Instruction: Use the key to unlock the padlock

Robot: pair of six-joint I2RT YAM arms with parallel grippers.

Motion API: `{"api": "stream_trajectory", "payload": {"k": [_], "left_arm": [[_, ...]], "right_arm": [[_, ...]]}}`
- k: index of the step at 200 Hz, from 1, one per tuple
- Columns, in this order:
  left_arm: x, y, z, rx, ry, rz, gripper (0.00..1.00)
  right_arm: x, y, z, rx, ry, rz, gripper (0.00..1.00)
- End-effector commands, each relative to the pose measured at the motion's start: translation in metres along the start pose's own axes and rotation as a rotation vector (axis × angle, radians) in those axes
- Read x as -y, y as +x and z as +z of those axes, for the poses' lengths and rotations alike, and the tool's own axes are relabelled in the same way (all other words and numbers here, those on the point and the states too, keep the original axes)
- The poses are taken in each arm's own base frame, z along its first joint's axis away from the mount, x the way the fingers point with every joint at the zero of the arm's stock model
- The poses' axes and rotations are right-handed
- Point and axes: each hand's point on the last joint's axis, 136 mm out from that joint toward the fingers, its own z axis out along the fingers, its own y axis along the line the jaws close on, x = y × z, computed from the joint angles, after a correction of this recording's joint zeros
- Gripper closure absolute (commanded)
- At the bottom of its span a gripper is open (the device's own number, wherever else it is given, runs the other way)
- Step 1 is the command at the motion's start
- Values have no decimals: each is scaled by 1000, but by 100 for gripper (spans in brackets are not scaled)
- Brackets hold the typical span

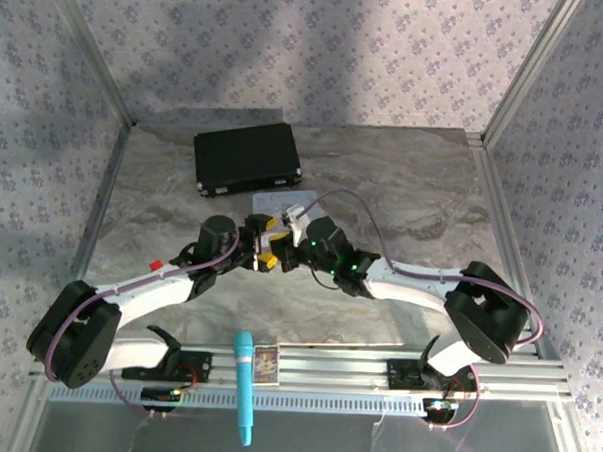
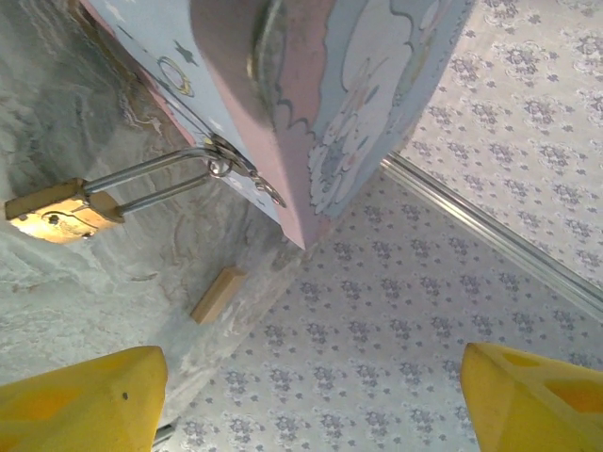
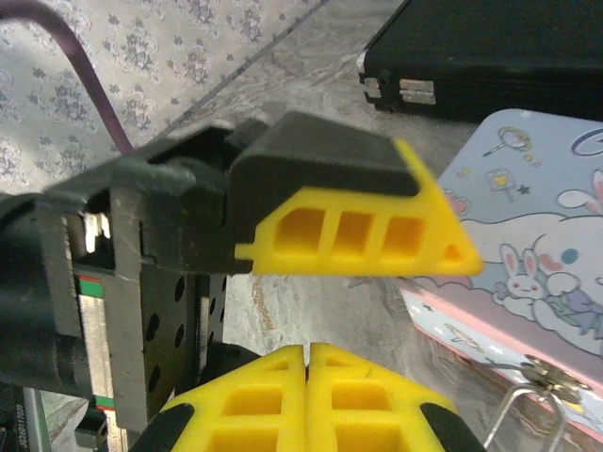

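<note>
Your left gripper [image 2: 311,400] gapes wide low in frame, likely to steady the padlock [image 2: 61,212] hooked through the clasp of the tin [image 2: 377,94]; your right gripper [image 3: 306,395] is pinched closed.

White arms [image 1: 144,287], purple cables [image 3: 91,66], yellow fingers [image 2: 75,400]

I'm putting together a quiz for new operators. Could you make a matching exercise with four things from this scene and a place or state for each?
Things:
1. padlock
2. tan block
3. black case
4. left gripper

Places or states:
A. open, nothing between the fingers
B. closed, beyond the tin, toward the far wall
C. hooked through the clasp of the pastel tin
D. lying loose on the table

Pairs: 1-C, 2-D, 3-B, 4-A
</note>
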Motion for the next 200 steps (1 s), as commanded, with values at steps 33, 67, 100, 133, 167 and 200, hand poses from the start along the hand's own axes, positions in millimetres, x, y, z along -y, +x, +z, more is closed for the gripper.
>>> {"api": "stream_trajectory", "payload": {"k": [33, 67, 100, 133, 167, 200], "left_arm": [[10, 0, -5, 2, 46, -14, 39], [1, -5, -5, 19, 16, -23, 45], [-1, -7, -6, 35, 3, -11, 54], [-3, -10, -7, 47, -8, -9, 59], [-4, -10, -8, 48, -13, -8, 67], [-8, -13, -9, 67, -30, -3, 73]], "right_arm": [[-13, -14, 6, 44, -40, 21, 97], [-8, -10, 4, 37, -28, 24, 97], [-4, -10, 0, 39, -16, 24, 97], [1, -9, -5, 42, 2, 26, 97], [5, -5, -8, 39, 10, 37, 97], [6, -4, -8, 38, 12, 44, 97]]}}
